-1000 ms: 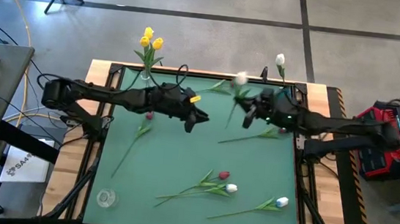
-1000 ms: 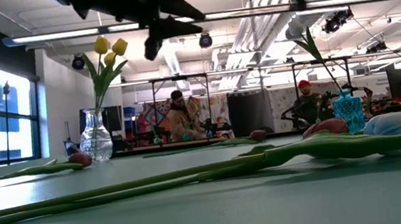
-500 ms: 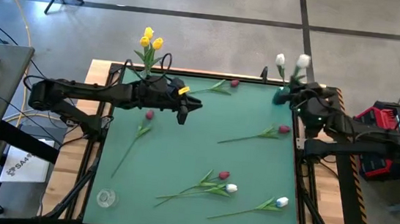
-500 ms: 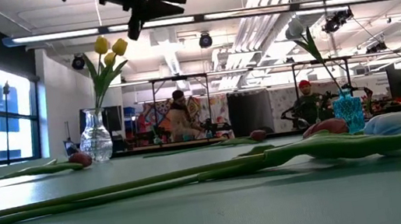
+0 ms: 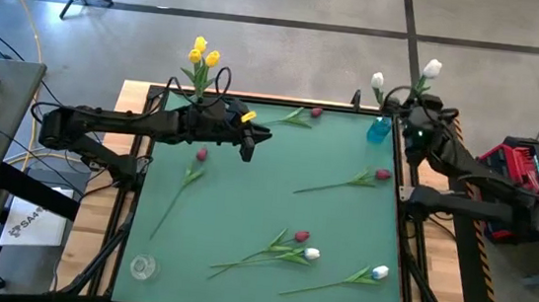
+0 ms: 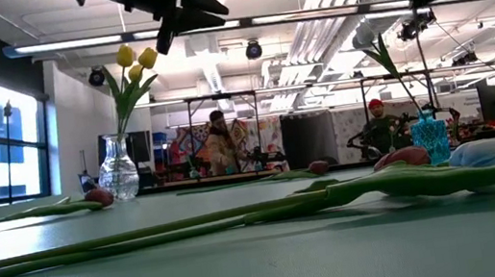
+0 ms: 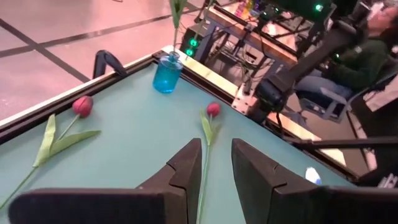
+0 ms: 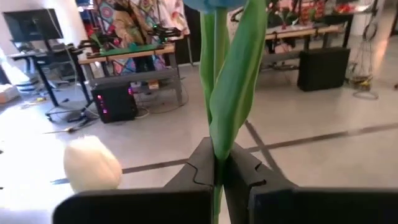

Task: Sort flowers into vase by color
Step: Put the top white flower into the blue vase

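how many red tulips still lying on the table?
4 visible: one at the far edge, one near the blue vase on the right, one under the left arm, one in the near-centre cluster. Others may be hidden.

Two dark jointed arms, black looping cables, yellow tag on left arm [image 5: 143, 127], green indicator lights.
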Robot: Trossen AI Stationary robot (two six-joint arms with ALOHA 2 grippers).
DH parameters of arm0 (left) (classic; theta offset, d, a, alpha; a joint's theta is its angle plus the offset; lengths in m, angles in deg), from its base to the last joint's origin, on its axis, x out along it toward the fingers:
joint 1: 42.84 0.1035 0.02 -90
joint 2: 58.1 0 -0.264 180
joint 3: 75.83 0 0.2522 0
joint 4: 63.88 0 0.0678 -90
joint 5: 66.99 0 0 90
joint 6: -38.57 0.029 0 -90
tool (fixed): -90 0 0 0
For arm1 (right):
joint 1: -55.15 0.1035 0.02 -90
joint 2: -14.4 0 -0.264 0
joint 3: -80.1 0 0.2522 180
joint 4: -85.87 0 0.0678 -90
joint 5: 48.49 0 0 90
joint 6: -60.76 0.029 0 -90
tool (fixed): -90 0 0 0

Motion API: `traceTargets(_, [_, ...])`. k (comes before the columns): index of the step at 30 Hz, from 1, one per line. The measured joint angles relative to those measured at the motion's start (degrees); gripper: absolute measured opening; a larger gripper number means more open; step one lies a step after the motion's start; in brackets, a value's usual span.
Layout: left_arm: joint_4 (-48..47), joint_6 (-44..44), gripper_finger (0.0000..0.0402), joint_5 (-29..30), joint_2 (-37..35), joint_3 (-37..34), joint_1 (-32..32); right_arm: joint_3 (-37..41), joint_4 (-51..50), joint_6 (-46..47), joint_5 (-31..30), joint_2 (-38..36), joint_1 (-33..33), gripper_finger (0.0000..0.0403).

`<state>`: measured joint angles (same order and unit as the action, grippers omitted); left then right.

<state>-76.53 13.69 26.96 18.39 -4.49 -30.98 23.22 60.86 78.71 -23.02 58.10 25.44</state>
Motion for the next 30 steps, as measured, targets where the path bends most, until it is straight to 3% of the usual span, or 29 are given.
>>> traceTargets(6, [0.01, -0.48, 0.0074, -1.14, 0.00, 0.00, 0.61, 0.00, 7.69, -5.62, 10.28, 2.10, -6.79, 0.0000])
traceTargets(17, [-0.05, -0.50, 0.0074, -1.29, 0.00, 0.00, 0.61, 0.00, 8.79, -6.10, 12.59, 2.84, -9.33, 0.0000])
traceTargets(30, [-0.07, -0.51, 0.0074, -1.38, 0.00, 0.00, 2.81, 0.00, -3.62, 2.06, 14.78, 3.17, -9.32, 0.0000])
